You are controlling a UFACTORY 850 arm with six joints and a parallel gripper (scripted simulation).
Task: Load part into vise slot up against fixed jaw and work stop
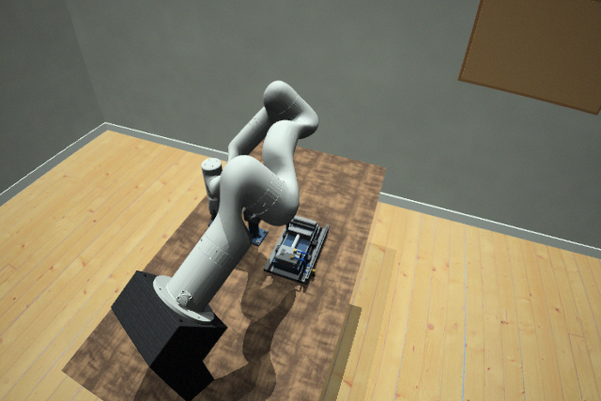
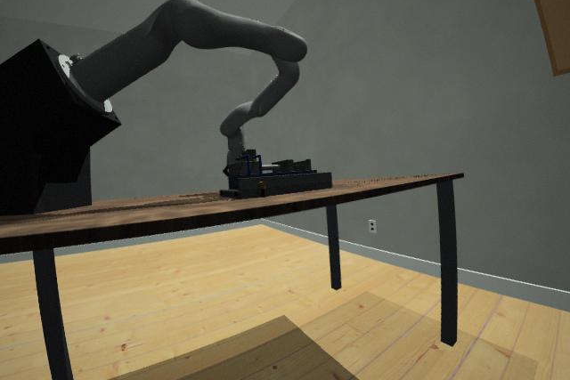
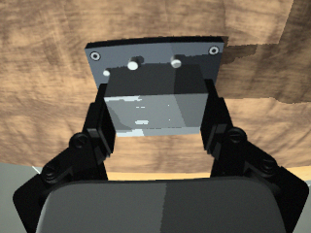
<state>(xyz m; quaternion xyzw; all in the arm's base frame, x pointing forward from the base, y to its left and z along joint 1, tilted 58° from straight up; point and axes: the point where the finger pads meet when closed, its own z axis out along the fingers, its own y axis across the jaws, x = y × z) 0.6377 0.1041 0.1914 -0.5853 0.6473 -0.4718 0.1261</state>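
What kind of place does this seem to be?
Probably a small machining test room: a pale grey robot arm on a dark wooden table, beside a dark metal vise fixture, plain grey walls around.

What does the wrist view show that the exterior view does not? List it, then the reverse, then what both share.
Wrist only: the end effector shut on the part, which sits on the infeed plate by three pale pins.

Exterior only: the vise, the arm's black pedestal, the table legs and the floor.

Both: the wooden table top.
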